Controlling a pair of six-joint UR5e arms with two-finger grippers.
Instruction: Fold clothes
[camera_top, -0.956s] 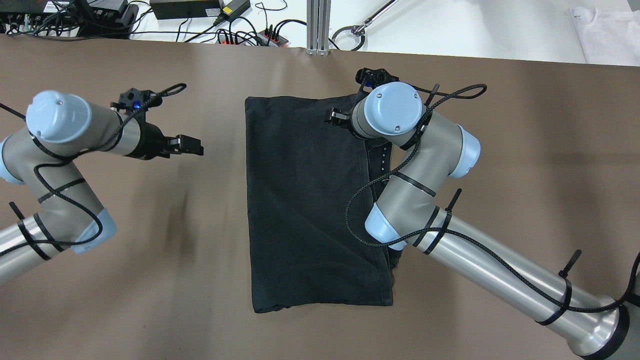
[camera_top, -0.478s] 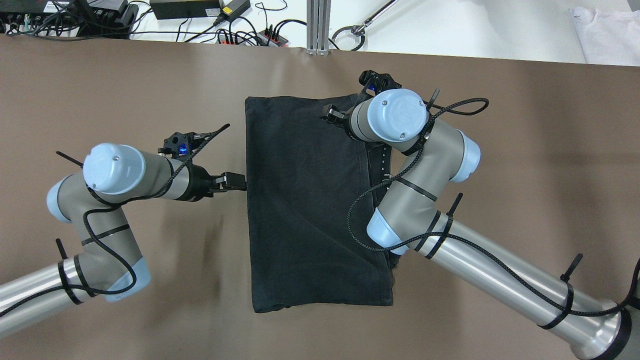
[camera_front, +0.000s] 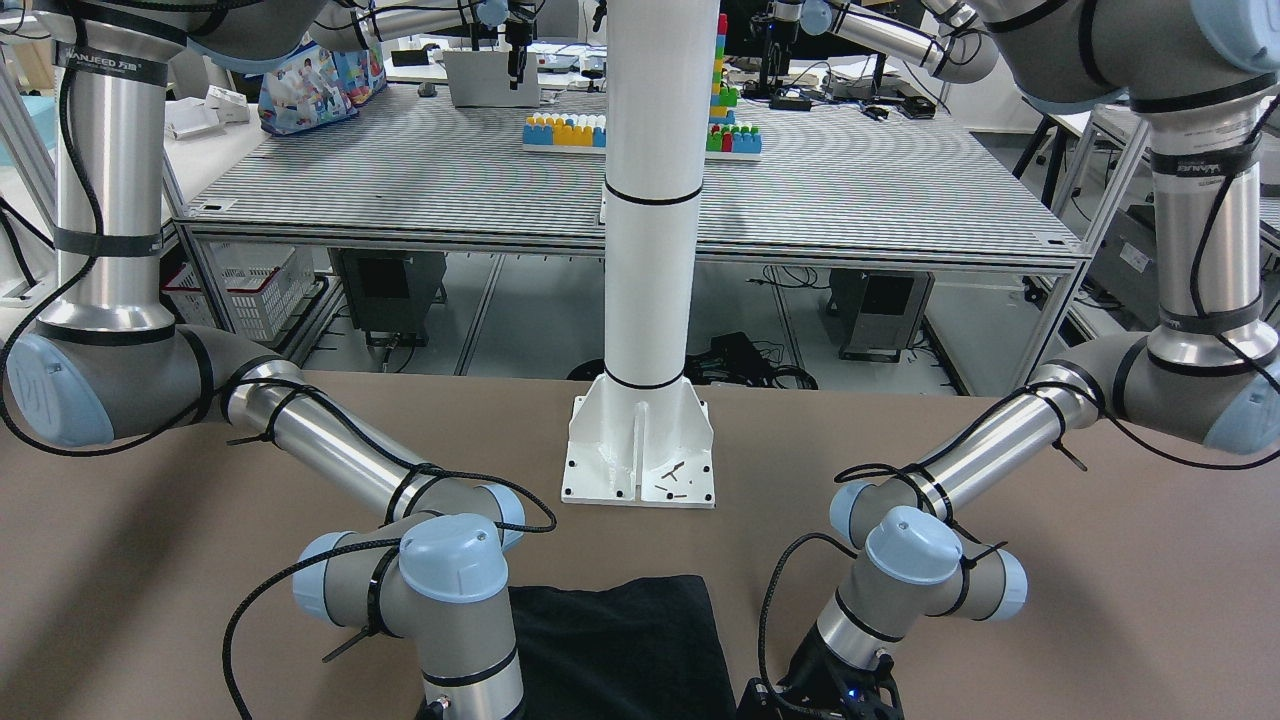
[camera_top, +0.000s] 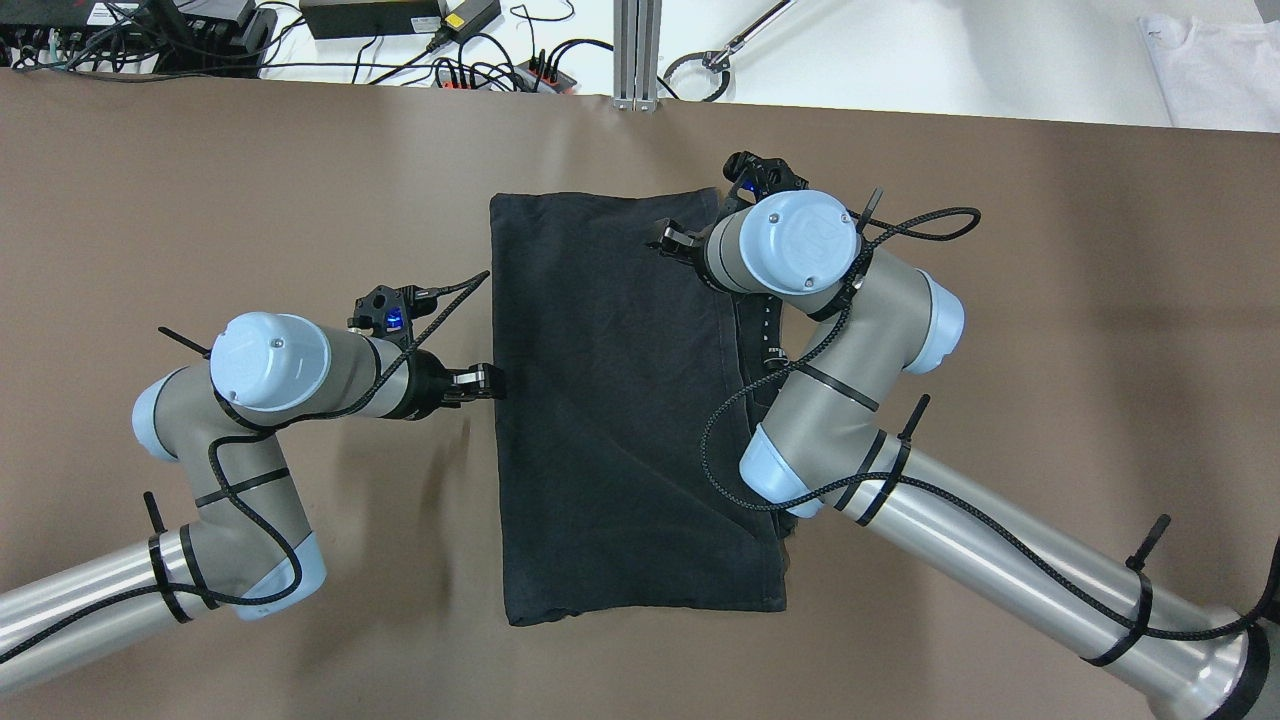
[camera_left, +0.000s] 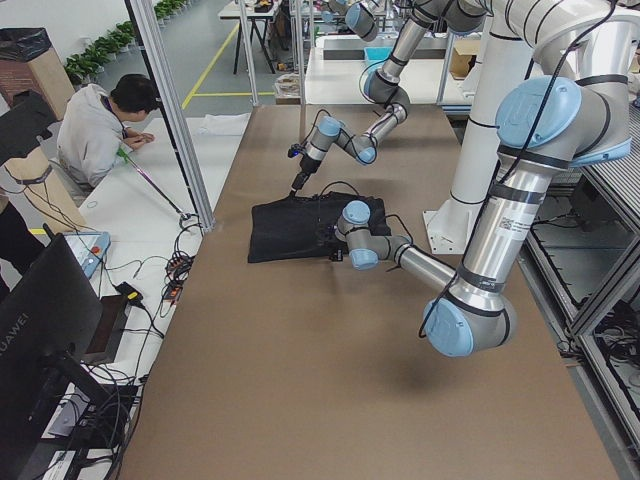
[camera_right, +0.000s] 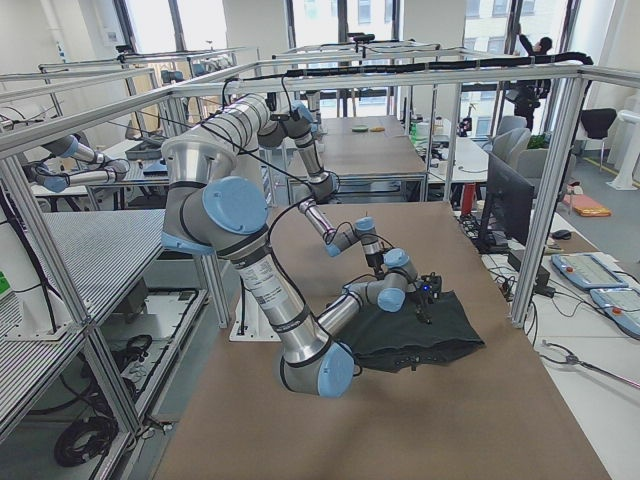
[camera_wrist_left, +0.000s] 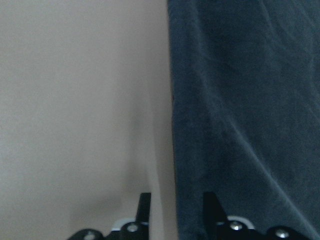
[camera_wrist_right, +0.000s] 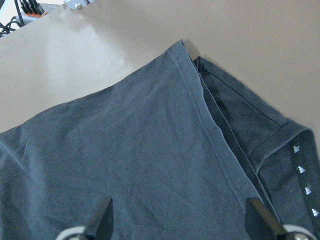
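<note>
The clothes (camera_top: 610, 400) are lying flat in the middle of the brown table (camera_top: 250, 180), a single black piece with its long sides running away from the robot. One layer is already sitting doubled over another along the right side, where a stitched hem is showing. The left tool (camera_top: 488, 381) is sitting low at the middle of the left long edge with its fingers (camera_wrist_left: 144, 205) apart. One finger is resting over bare table and the other over the fabric, so that the edge is running between them. Whether the outer finger is actually getting under the cloth is not clear from the wrist view. The right tool (camera_wrist_right: 180, 222) is hovering above the far right part of the piece, near the hemmed corner, with its fingers spread wide and gripping nothing. The fabric is looking light, limp and matte, so it is likely going to drape and sag from any pinch point rather than hold a shape. It is also likely going to drag on the table rather than slide. The hemmed edges and corners are probably offering the firmest hold. A pinch there should be catching every layer at once, since taking only the top layer risks peeling the existing fold open.
</note>
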